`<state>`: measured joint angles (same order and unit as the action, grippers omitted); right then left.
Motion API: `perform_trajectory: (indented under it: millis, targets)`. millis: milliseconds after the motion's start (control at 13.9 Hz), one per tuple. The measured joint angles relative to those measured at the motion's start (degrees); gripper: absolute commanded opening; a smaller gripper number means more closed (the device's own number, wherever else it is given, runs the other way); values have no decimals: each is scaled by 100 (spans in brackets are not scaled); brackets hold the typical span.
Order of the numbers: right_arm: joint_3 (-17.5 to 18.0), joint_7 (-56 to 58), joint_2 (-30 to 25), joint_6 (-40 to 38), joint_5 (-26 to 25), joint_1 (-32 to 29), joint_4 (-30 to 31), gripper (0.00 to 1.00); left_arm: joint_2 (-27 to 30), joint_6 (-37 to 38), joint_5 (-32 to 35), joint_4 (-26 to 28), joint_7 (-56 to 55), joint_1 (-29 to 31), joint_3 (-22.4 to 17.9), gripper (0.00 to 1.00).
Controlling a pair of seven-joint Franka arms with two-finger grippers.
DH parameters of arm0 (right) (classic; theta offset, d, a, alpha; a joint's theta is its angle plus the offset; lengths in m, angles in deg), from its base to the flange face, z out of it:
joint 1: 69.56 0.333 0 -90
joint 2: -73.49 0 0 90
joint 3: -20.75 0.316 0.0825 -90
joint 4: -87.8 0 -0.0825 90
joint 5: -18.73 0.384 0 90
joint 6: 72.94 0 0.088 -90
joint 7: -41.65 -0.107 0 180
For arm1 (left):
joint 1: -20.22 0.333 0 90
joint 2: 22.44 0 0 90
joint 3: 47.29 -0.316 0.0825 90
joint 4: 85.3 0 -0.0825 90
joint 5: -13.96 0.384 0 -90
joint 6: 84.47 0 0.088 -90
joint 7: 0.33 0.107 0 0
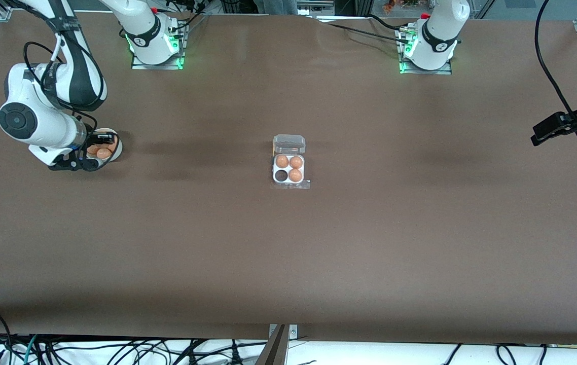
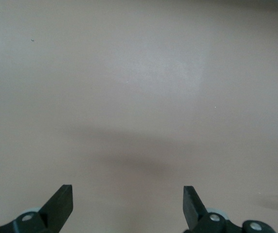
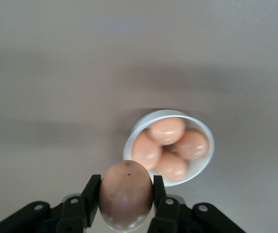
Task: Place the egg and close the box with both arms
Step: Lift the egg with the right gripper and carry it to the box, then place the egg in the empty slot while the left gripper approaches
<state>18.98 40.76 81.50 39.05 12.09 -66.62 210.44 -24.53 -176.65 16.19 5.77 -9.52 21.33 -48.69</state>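
The box [image 1: 289, 181] lies open in the middle of the table, its clear lid [image 1: 289, 143] tipped back toward the robots' bases. Three brown eggs [image 1: 295, 162] fill its cups, and one cup [image 1: 281, 175] is empty. My right gripper [image 1: 100, 146] [image 3: 126, 183] hangs over a white bowl [image 1: 117, 147] [image 3: 206, 167] toward the right arm's end, shut on a brown egg [image 3: 126, 194]. That bowl holds several more eggs [image 3: 167, 130]. My left gripper [image 1: 542, 134] [image 2: 128, 191] waits over bare table toward the left arm's end, open and holding nothing.
The brown tabletop [image 1: 288, 253] spreads wide around the box. Both arm bases [image 1: 156, 45] stand at the edge farthest from the front camera. Cables [image 1: 116, 352] lie along the edge nearest that camera.
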Motion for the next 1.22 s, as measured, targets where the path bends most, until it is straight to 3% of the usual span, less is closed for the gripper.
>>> perform_trajectory:
  millis: [288,864,1223]
  targets:
    - [489,-1248,467,-592,506,593,-1138,24,0,0,0,-1,0,0,0,100]
    - [560,-3289,2006,-569,1536,2105,-3011,24,-21,0,0,-3,0,0,0,100]
    - [572,-4729,2800,391,1558,3069,-3459,24,-38,0,0,-4,0,0,4,100]
